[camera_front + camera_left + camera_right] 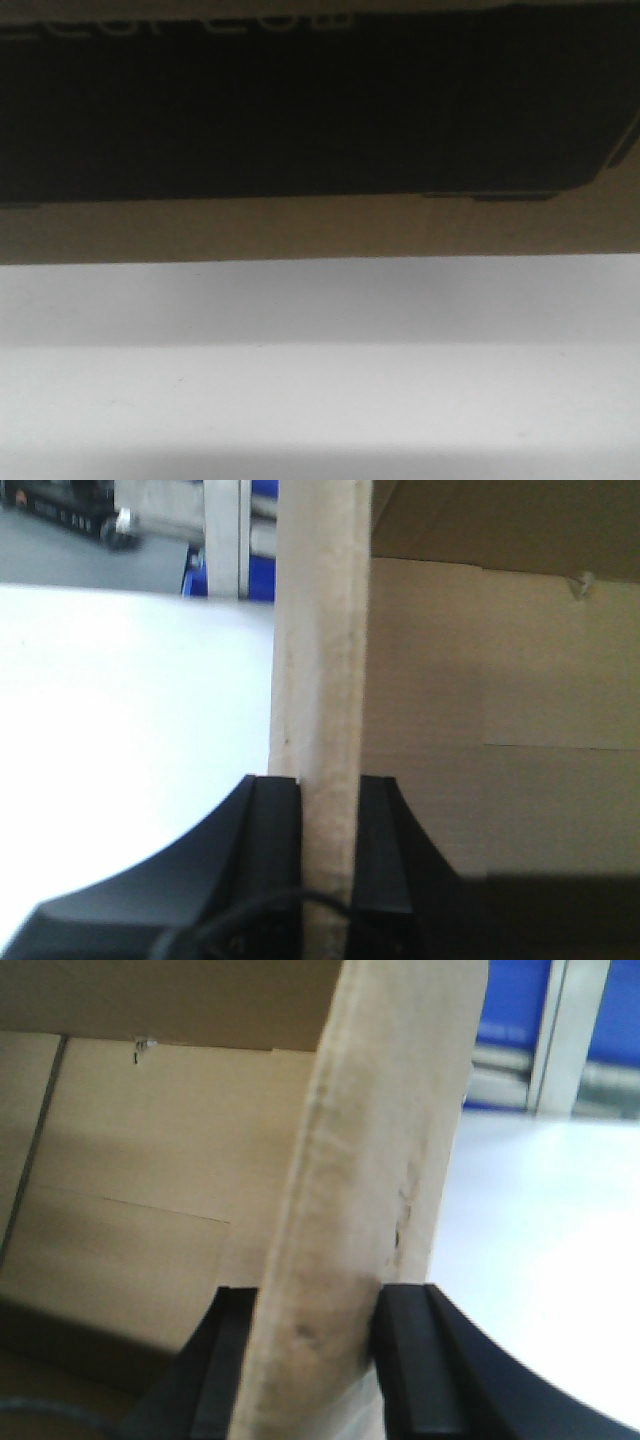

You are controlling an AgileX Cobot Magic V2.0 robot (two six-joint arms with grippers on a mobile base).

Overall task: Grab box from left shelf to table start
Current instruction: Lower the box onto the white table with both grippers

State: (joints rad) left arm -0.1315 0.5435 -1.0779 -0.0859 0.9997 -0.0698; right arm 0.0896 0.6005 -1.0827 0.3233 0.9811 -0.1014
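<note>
Blue bins [514, 1000] top right in right wrist view, blurred, cut by frame edge. Blue patch [196, 572] near top of left wrist view, shape unclear. Dark item [55, 505] with blurred pale lettering in top-left corner, grey floor [70, 560] below it.

Table [320, 400]: plain white top, smooth, with a darker shadow band along the bottom of the front view. In both wrist views the top is brightly lit, almost washed out.

Floor [60, 560]: grey, seen beyond the table's far edge.

Post [228, 535]: pale metal, upright, behind the table. Blue bins [262, 500] stand just beside it.

Dark item [60, 505]: far side of the floor, faint lettering, too blurred to identify.

Shelf [500, 1065]: silver rail, blue behind it, with a second pale upright [560, 1030].
</note>
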